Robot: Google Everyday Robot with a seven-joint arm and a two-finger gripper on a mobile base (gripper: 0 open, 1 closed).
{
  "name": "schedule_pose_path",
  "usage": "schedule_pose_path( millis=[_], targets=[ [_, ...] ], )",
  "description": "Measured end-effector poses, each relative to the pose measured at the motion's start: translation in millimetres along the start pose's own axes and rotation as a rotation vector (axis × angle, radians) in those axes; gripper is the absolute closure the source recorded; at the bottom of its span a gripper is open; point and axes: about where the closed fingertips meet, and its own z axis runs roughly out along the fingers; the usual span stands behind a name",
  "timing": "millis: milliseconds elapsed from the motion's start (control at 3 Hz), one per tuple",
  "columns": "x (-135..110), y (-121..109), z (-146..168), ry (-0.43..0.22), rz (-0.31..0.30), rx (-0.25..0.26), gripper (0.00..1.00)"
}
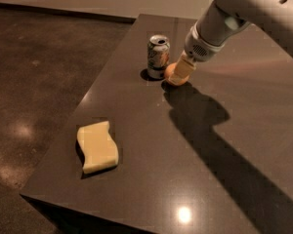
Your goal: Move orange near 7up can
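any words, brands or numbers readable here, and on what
No text can be read.
Small white and green aluminium soda can: red and green marks, too blurred to read.
Pale yellow wavy sponge: no text.
Small round orange fruit: no text.
Gripper, down at the fruit just right of the can: no label shows.
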Motion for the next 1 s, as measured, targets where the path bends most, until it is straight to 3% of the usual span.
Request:
schedule_pose_path(
  millis=[667,1000],
  targets=[
    [3.9,-2.9,10.1,-0.003,-0.005,-0.022,0.12],
    [4.9,-4.7,7.3,-0.025,-0.031,-0.047,0.0]
  ],
)
